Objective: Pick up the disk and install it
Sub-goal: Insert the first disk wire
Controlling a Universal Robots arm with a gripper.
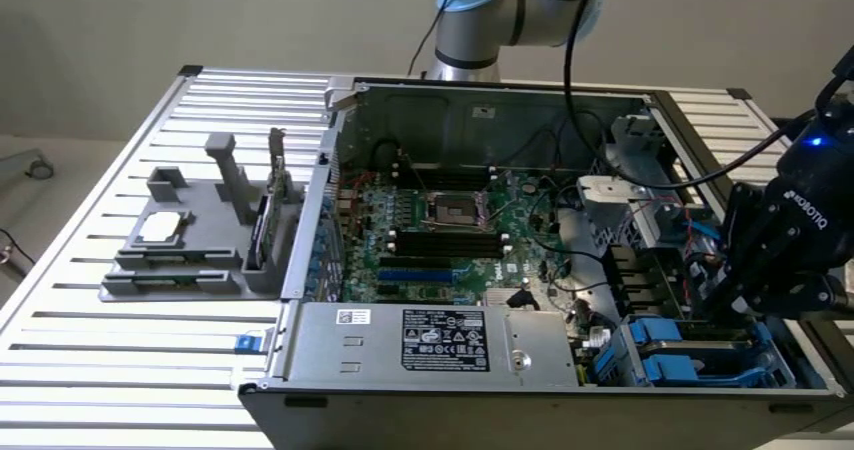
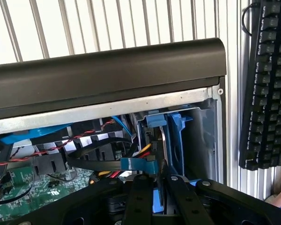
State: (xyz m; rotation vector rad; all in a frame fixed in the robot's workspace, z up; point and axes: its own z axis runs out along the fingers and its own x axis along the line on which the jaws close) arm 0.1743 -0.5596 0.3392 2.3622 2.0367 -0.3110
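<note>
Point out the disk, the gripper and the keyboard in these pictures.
disk (image 2: pixel 155 123): wrist view, on the far end of its blue carrier.
gripper (image 2: pixel 159 180): wrist view, midway between its fingertips.
keyboard (image 2: pixel 268 84): wrist view, on the middle of its black keys.

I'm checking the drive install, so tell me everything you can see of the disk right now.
The disk shows edge-on: a thin silver-grey metal edge framed by its bright blue plastic carrier. It stands on edge, partly down in the metal drive bay at a corner of the open computer case, close to black cables. The gripper appears clamped on its near end, one black finger on each side. Its label and flat faces are hidden.
</note>
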